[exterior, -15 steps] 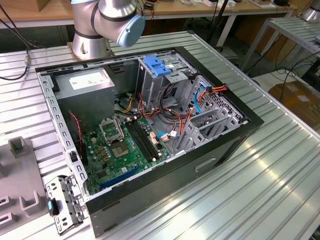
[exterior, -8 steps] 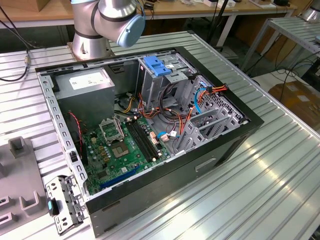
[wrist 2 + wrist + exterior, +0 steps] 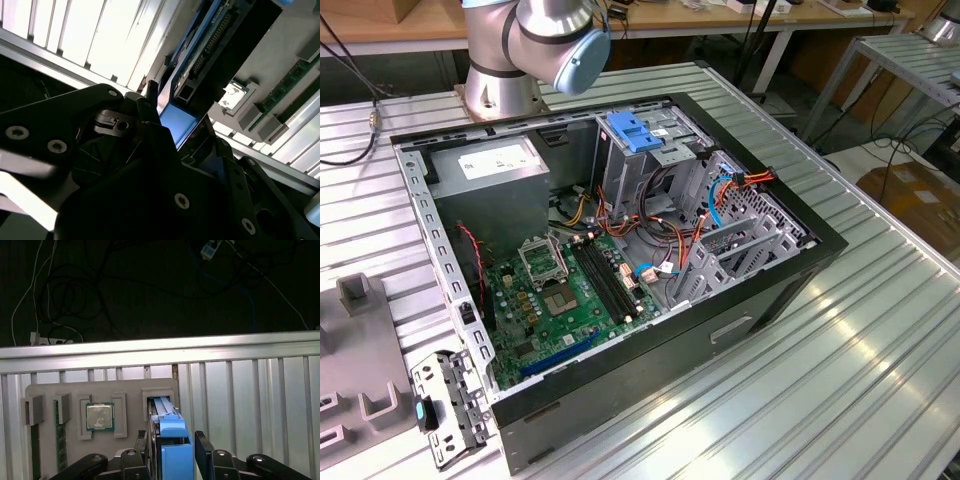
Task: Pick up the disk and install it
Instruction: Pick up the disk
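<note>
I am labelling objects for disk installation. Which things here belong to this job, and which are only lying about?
Job: disk, gripper at it, computer case, drive cage.
Lying about: processor chip, memory sticks, power-supply box.

Open computer case lying on ribbed metal bench. Arm base behind case. Inside: grey power-supply box, green motherboard, blue latch atop drive cage. Grey tray and loose metal bracket at exterior view's left.
</note>
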### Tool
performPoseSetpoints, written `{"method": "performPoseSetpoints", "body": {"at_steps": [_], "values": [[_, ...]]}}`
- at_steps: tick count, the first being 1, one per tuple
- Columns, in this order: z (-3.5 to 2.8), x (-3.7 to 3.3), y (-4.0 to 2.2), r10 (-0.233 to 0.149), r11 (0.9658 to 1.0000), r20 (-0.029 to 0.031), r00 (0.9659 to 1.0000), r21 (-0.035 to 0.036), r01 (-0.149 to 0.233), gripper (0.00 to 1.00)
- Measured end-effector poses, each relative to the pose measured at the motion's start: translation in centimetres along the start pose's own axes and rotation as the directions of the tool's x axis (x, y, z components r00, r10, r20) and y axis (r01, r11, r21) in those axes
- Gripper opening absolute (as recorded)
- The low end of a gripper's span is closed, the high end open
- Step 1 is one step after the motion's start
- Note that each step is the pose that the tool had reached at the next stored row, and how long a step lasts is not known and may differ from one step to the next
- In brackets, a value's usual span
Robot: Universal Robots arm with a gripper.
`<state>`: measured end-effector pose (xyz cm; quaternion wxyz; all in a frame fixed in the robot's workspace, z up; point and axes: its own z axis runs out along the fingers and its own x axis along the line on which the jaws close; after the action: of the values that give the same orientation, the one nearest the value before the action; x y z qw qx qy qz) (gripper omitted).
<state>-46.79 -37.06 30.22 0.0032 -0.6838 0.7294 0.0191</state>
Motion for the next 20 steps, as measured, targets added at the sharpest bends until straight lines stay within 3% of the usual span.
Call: {"method": "performPoseSetpoints", "body": {"at_steps": [8,10,17,20], "values": [[0.61,0.02,-0.02,0.000,1.0000,0.0008,1.0000,-0.0002,0.000,0.48],[0.68,0.02,-0.02,0.000,1.0000,0.0010,1.0000,-0.0003,0.000,0.37],[0.80,0.03,-0.02,-0.001,1.0000,0.0011,1.0000,-0.0002,0.001,0.37],[0.84,0.02,-0.02,-0.040,0.9992,0.0004,0.9992,-0.0012,0.040,0.37]]}}
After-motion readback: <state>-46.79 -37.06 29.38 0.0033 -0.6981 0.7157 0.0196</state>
